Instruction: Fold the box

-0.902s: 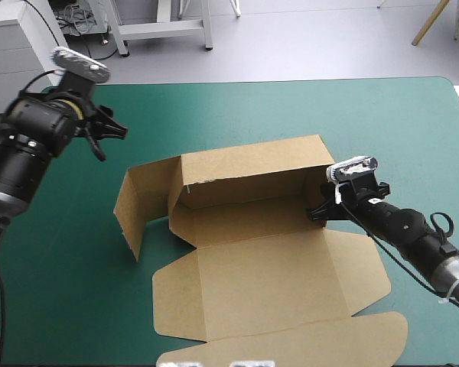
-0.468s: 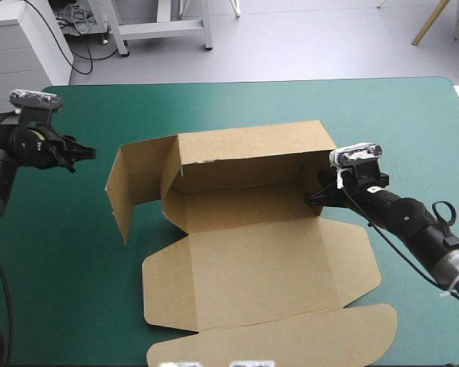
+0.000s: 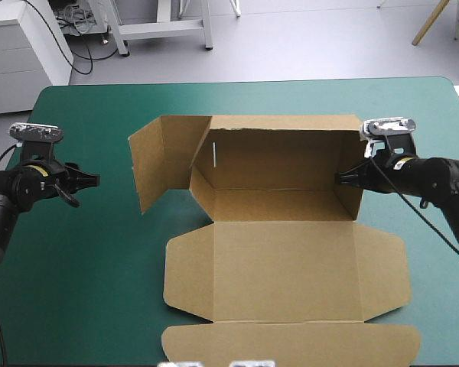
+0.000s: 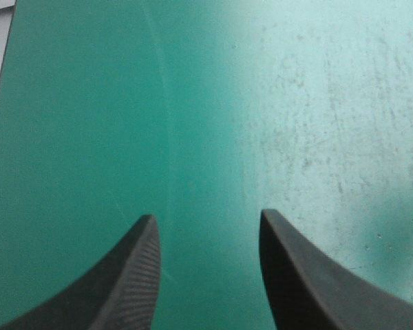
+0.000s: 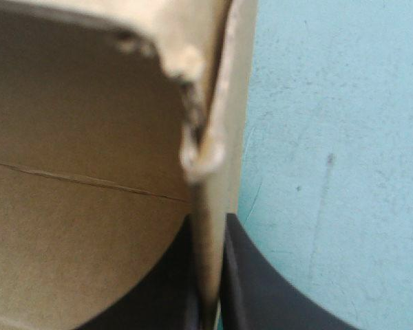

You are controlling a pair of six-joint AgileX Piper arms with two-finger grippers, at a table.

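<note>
Box [image 3: 283,260] shifted right and squared to the table since earlier; right gripper [image 3: 343,178] moved with it. Flat panels lie at lower centre of frame, raised walls beyond at mid-frame. Right gripper pinches the right end wall. Left gripper [image 3: 92,180] at mid-left, fingers apart over bare cover [image 3: 76,290], well apart from box.

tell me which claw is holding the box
The right claw, shut on the raised right wall of the brown cardboard box; the left claw hangs open over the teal-green cover, holding nothing.
</note>
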